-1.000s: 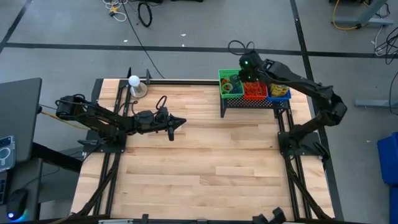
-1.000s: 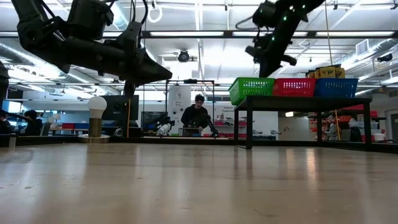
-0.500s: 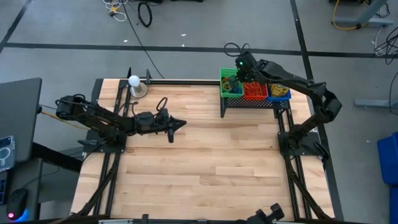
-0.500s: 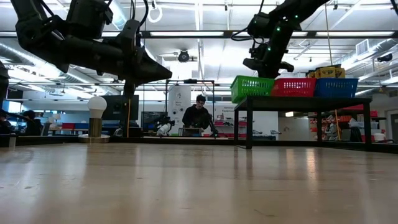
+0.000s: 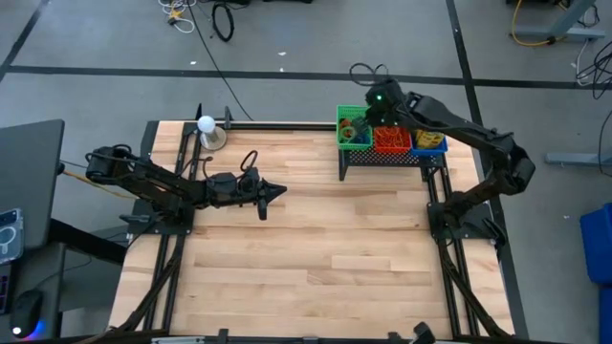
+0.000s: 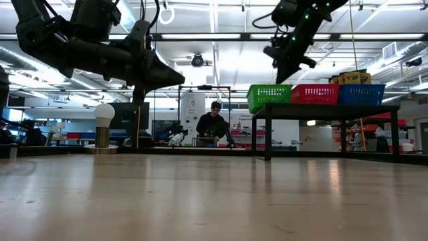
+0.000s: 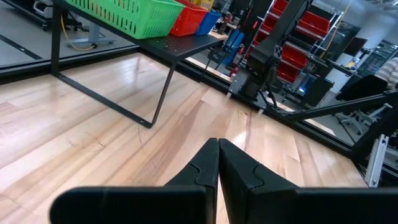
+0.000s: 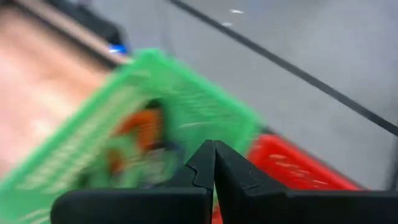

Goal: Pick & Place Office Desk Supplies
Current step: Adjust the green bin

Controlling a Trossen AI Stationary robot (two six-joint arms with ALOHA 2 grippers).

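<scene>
Three baskets stand in a row on a small black stand at the table's far right: a green basket [image 5: 356,127] [image 6: 270,96] [image 8: 93,155] holding mixed coloured bits, a red basket [image 5: 390,139] [image 6: 316,94] with orange bands, and a blue basket [image 5: 427,142] [image 6: 361,94] with a yellow crayon box [image 6: 353,78]. My right gripper [image 5: 371,117] [image 6: 279,77] [image 8: 214,144] hangs shut above the green basket and holds nothing. My left gripper [image 5: 280,189] [image 6: 180,79] [image 7: 217,142] is shut and empty, high over the table's left middle.
A white ball on a round metal base [image 5: 207,124] [image 6: 103,114] stands at the far left edge. The black stand [image 7: 155,68] raises the baskets above the wooden table [image 5: 316,248]. A person [image 6: 212,126] sits in the room beyond.
My right gripper dipped toward the green basket and shifted slightly toward the table's left, then rose and came back to about where it was. The left arm kept still.
</scene>
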